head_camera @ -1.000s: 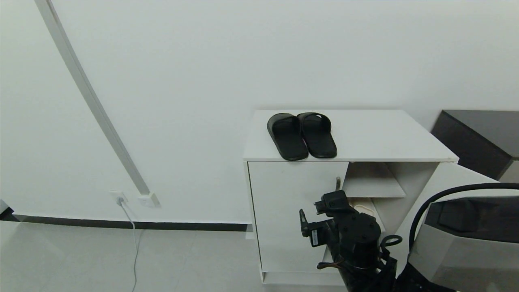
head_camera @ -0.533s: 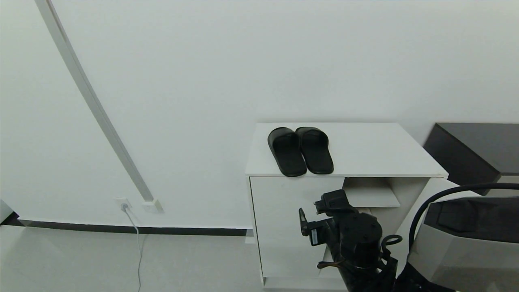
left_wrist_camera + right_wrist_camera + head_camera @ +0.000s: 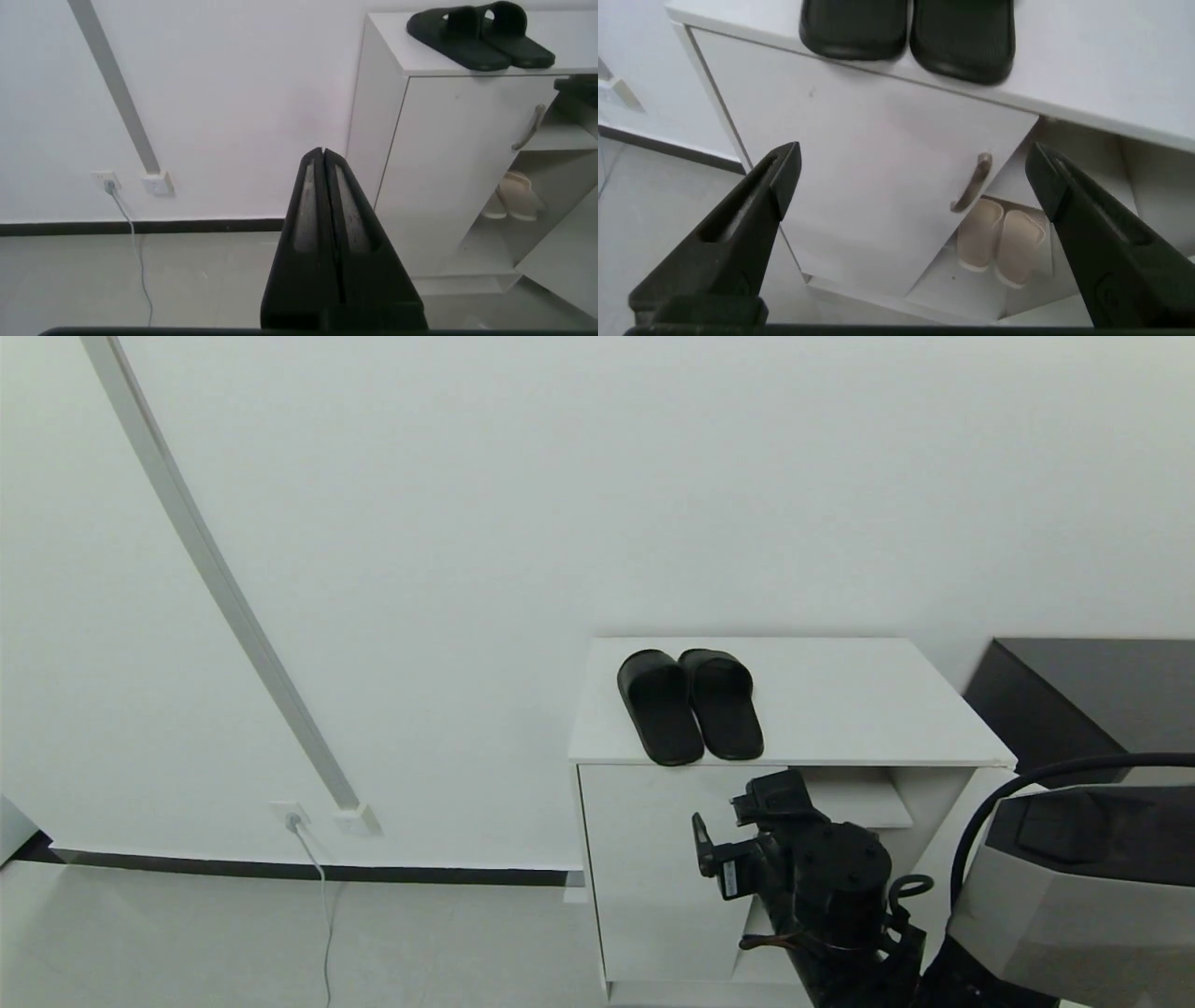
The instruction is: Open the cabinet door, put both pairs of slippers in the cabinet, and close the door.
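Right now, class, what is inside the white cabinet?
A pale pair of slippers lies side by side, low down in the open side of the cabinet. Whatever sits behind the closed door is hidden from every view.

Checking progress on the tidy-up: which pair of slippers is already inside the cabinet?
The cream pair, low down in the open side of the cabinet. The black pair lies on the cabinet's top, outside.
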Robot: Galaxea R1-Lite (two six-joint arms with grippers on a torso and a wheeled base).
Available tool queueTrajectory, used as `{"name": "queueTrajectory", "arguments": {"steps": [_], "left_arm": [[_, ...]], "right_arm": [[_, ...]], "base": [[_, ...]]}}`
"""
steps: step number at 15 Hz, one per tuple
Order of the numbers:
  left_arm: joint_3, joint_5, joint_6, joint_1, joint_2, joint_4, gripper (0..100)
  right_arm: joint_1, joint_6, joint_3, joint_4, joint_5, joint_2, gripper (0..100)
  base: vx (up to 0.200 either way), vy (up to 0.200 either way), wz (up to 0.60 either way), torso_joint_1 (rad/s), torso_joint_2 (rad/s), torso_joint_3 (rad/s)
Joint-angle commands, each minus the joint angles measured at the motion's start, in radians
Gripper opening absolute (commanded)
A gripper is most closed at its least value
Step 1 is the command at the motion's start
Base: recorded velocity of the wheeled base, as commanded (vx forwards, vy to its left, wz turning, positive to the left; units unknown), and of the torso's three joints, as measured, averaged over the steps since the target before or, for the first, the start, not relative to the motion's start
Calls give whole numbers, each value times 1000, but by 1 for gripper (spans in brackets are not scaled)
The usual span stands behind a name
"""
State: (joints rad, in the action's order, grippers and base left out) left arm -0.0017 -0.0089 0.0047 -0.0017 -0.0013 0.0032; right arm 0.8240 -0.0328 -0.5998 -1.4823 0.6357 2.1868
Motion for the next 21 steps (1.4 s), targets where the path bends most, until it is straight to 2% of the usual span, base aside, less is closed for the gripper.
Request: {"name": "queueTrajectory", "arguments": {"steps": [1,5,8,13,14,17,21], "left_arm": [[0,0,0,0,1,0,0],[0,0,1,0,1,0,0],[0,-2,1,0,1,1,0],[0,-2,1,0,1,0,0],[0,-2,1,0,1,0,0],[0,0,0,0,1,0,0],[0,1,-2,0,1,0,0]], "right_arm": [[-5,-10,12,4,-19,-4,100],[-20,-6,-20,14,-45,10,100],[-34,8,-75,86,-45,-5,100],[-23,145,-230,452,-45,-107,100],[-23,152,-247,484,-37,-110,100],[-11,152,-256,498,-34,-113,100],[-13,152,-253,498,-34,-108,100]], "base": [[0,0,0,154,-339,-188],[0,0,0,165,-344,-184],[67,0,0,80,-173,-85],[200,0,0,0,-2,-1],[200,0,0,12,-2,7],[200,0,0,14,4,-1],[0,0,0,0,0,0]]}}
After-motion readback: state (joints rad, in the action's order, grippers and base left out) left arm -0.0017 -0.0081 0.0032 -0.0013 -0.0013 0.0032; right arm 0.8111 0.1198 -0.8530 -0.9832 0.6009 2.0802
